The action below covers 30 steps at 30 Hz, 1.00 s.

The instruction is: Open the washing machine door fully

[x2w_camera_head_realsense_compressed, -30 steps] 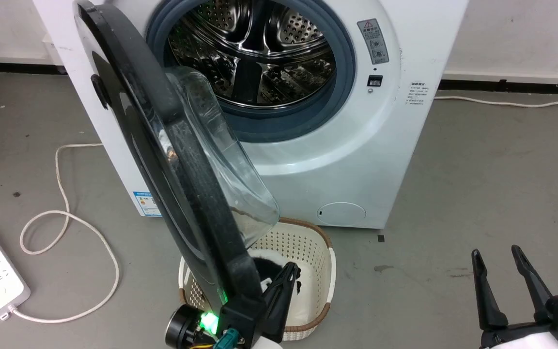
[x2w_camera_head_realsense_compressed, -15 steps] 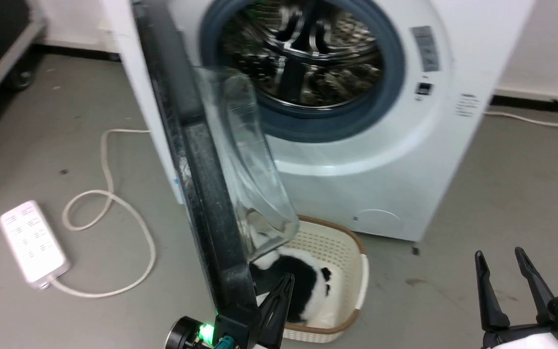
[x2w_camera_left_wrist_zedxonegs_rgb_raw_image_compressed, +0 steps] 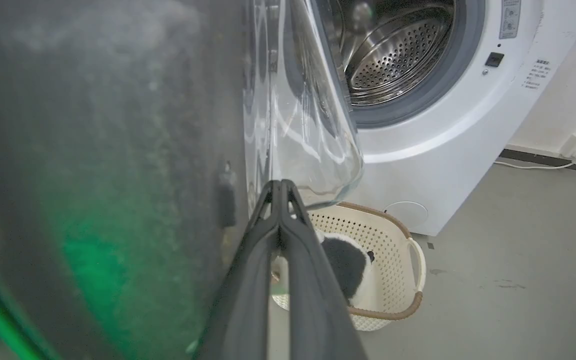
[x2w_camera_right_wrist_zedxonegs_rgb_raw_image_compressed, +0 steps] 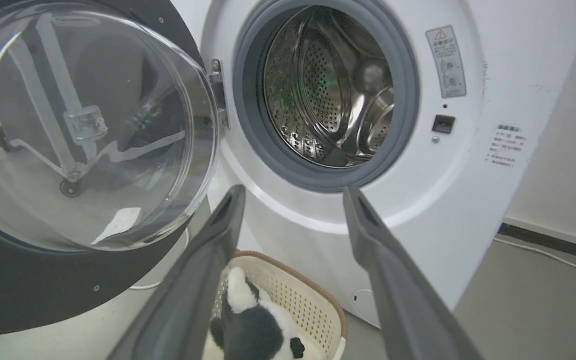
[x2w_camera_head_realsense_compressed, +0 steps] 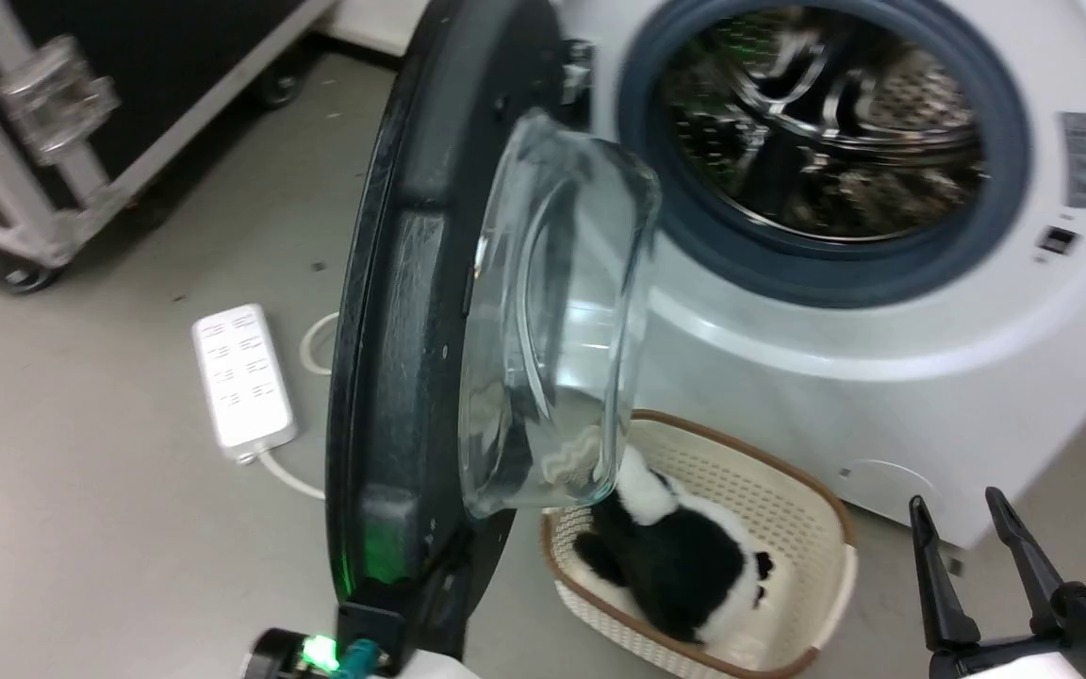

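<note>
The washing machine door (x2w_camera_head_realsense_compressed: 402, 330), a black disc with a clear glass bowl (x2w_camera_head_realsense_compressed: 552, 321), stands swung out to the left of the white washing machine (x2w_camera_head_realsense_compressed: 882, 377), its inner face turned toward the open steel drum (x2w_camera_head_realsense_compressed: 826, 123). In the left wrist view, my left gripper (x2w_camera_left_wrist_zedxonegs_rgb_raw_image_compressed: 279, 184) is shut with nothing between its fingers. It lies along the door's inner face (x2w_camera_left_wrist_zedxonegs_rgb_raw_image_compressed: 118, 150), right beside the bowl. My right gripper (x2w_camera_head_realsense_compressed: 958, 505) hangs open at the lower right, away from the machine. In its wrist view the right gripper (x2w_camera_right_wrist_zedxonegs_rgb_raw_image_compressed: 294, 192) faces the drum, with the door (x2w_camera_right_wrist_zedxonegs_rgb_raw_image_compressed: 43, 290) and metal hinge (x2w_camera_right_wrist_zedxonegs_rgb_raw_image_compressed: 218, 90) on the left.
A cream basket (x2w_camera_head_realsense_compressed: 788, 481) holding a black-and-white plush toy (x2w_camera_head_realsense_compressed: 694, 566) sits on the floor below the door and drum. A white power strip (x2w_camera_head_realsense_compressed: 241, 377) with its cord lies left of the door. A wheeled metal-framed cart (x2w_camera_head_realsense_compressed: 34, 141) stands at the upper left.
The head camera has turned, shifting the whole scene right. The door has swung wider from the machine, the shut left gripper staying against its lower part. The right gripper keeps its open pose.
</note>
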Motion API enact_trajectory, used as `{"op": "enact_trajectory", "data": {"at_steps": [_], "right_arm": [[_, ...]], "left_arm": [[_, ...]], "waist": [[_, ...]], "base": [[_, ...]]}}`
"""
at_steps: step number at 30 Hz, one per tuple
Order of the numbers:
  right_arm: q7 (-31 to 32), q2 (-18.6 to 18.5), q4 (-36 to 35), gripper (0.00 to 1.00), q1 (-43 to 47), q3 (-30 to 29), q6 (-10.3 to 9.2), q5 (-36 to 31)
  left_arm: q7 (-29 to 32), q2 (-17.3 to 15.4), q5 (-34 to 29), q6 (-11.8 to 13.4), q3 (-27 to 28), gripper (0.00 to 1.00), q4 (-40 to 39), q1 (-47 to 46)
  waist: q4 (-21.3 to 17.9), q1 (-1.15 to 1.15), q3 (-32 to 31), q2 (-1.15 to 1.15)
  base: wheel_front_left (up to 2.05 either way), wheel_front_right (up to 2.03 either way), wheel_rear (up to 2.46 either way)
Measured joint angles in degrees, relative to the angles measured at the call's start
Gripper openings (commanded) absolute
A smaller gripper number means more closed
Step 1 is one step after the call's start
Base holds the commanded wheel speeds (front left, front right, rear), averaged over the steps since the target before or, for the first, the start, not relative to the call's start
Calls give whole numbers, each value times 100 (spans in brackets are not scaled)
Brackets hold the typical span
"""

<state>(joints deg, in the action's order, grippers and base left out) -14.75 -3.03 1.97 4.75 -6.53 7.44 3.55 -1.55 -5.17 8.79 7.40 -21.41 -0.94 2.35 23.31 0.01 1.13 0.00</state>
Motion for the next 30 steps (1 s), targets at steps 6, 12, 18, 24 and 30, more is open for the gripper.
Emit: {"op": "enact_trajectory", "data": {"at_steps": [6,12,18,24,30], "right_arm": [[0,0,13,100,-3,51,0,-56],[1,2,-19,100,-58,130,0,-274],[156,3,-229,100,-225,144,0,-573],[402,-22,-632,100,-336,101,0,-814],[516,-87,-849,100,-450,65,0,-815]], "left_arm": [[0,-189,169,165,448,0,-126,-1],[-8,-523,481,209,1098,0,-125,-172],[-43,-876,980,199,1870,0,103,-586],[-43,-1619,1464,-83,2633,0,948,-1485],[-54,-2143,1615,-272,2950,0,1878,-2163]], "waist": [[436,0,92,0],[522,0,431,0],[439,0,888,0],[202,1,1498,0],[-1,1,1853,0]], "base": [[0,0,0],[0,0,0],[0,0,0],[0,0,0],[0,0,0]]}}
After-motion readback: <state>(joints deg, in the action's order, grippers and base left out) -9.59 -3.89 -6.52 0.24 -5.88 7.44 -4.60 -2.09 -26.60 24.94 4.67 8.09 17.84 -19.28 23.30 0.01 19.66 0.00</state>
